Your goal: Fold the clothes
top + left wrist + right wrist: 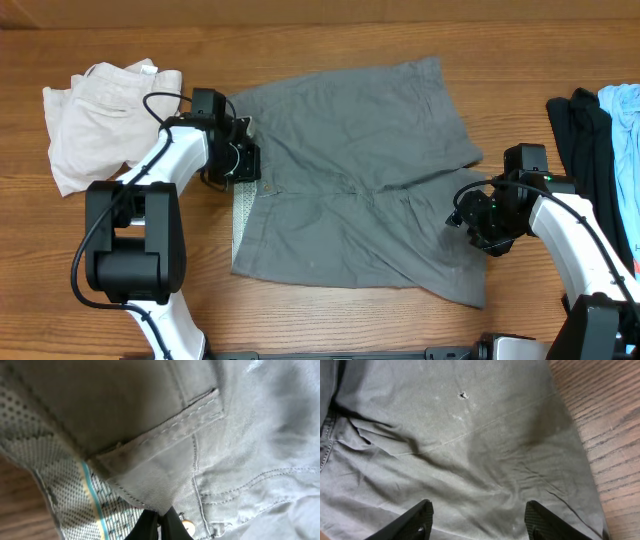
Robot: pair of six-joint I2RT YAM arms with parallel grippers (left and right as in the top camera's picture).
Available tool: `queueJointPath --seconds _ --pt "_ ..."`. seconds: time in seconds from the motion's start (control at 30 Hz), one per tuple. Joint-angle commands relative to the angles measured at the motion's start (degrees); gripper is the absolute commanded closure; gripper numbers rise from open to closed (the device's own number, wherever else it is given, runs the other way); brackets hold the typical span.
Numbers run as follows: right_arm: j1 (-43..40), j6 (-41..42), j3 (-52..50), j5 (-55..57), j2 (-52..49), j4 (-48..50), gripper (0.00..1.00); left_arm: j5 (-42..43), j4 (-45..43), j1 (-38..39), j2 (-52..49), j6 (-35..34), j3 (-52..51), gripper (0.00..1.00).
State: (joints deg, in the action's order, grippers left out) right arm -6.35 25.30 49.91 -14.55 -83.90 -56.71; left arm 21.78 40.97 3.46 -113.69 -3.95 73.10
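Note:
The grey shorts (360, 170) lie spread flat in the middle of the table, waistband to the left with pale patterned lining showing. My left gripper (243, 160) is at the waistband and is shut on its folded edge (165, 490), next to a pale button (187, 526) and a belt loop. My right gripper (478, 222) hovers open over the lower leg of the shorts near its hem; grey cloth (470, 460) fills the space between its two fingers (477, 522).
Cream-white shorts (95, 110) lie crumpled at the back left. Black (585, 130) and light blue (625, 130) garments lie at the right edge. Bare wood (605, 420) shows right of the leg hem.

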Motion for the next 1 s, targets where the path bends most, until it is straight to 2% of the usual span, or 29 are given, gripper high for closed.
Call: queueJointPath --seconds 0.0,0.17,0.33,0.43,0.6,0.77,0.8,0.87,0.93,0.97 --pt "-0.2 -0.1 0.1 3.3 0.2 1.6 0.43 5.1 1.5 -1.3 2.1 1.0 0.2 0.96" --pt "-0.2 1.9 -1.5 3.6 -2.5 4.2 0.49 7.8 4.0 -3.7 6.5 2.4 0.7 0.96" --pt "-0.2 3.4 -2.7 3.6 -4.5 7.0 0.49 1.3 7.3 -6.4 8.9 2.7 0.7 0.96" --pt "-0.2 3.4 -2.7 3.6 -5.1 7.1 0.49 2.3 8.3 -7.2 8.9 2.7 0.7 0.96" --pt "-0.2 3.4 -2.7 3.6 -5.1 7.2 0.48 -7.0 10.0 -7.3 8.9 1.9 0.7 0.96" --pt "-0.2 3.4 -2.7 4.8 -5.1 7.6 0.48 -3.7 9.1 -7.2 8.9 2.3 0.7 0.96" --pt "-0.2 3.4 -2.7 4.9 -5.2 8.0 0.51 -2.8 8.8 -7.2 8.9 2.3 0.7 0.96" --pt "-0.2 3.5 -2.7 5.5 -5.5 9.2 0.68 -1.7 8.2 -7.2 8.9 2.2 0.7 0.96" --pt "-0.2 4.3 -2.7 5.8 -5.9 10.6 0.71 -1.6 8.0 -7.2 8.9 2.2 0.7 0.96" --pt "-0.2 5.0 -2.7 5.8 -6.1 11.3 0.77 -1.6 8.0 -7.2 8.9 2.3 0.7 0.96"
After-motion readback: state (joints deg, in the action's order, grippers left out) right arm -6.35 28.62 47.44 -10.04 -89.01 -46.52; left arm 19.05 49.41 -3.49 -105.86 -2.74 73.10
